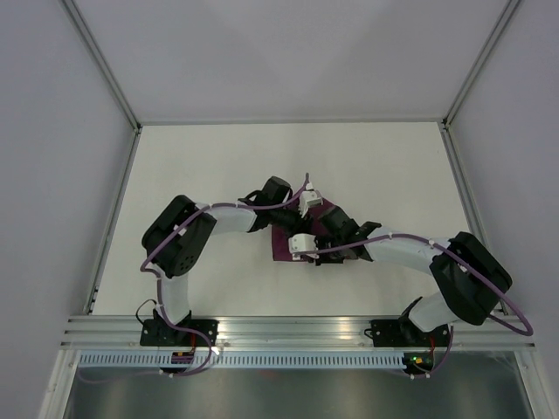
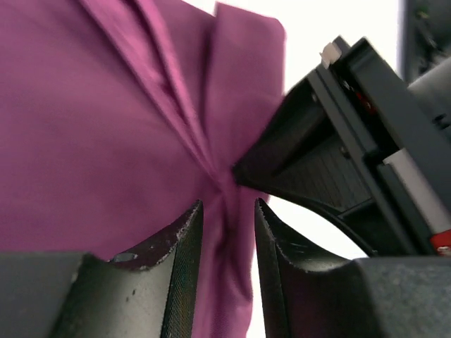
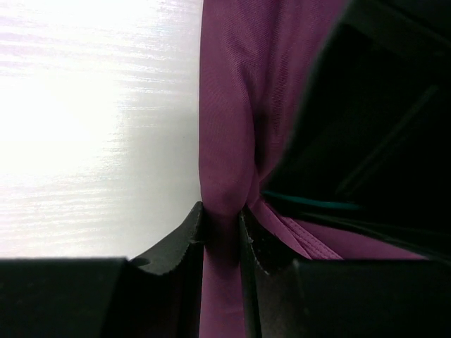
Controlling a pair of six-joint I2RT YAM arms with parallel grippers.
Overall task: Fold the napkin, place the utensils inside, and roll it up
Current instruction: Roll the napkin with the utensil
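The magenta napkin (image 1: 281, 246) lies bunched in the middle of the table, mostly under both grippers. In the left wrist view its folds (image 2: 106, 127) converge at the right gripper's fingertips (image 2: 243, 172). My left gripper (image 1: 316, 214) (image 2: 229, 208) is open, its jaws straddling a ridge of the cloth with table showing beside it. My right gripper (image 1: 307, 243) (image 3: 222, 211) is shut on a fold of the napkin (image 3: 232, 105). The knife is hidden. Only a thin teal-green streak (image 3: 310, 204) shows under the left gripper's dark body (image 3: 380, 105), and I cannot tell what it is.
The white table (image 1: 218, 175) is enclosed by pale walls with metal posts at the far corners. An aluminium rail (image 1: 297, 327) runs along the near edge, where both arm bases are bolted. The two grippers are nearly touching.
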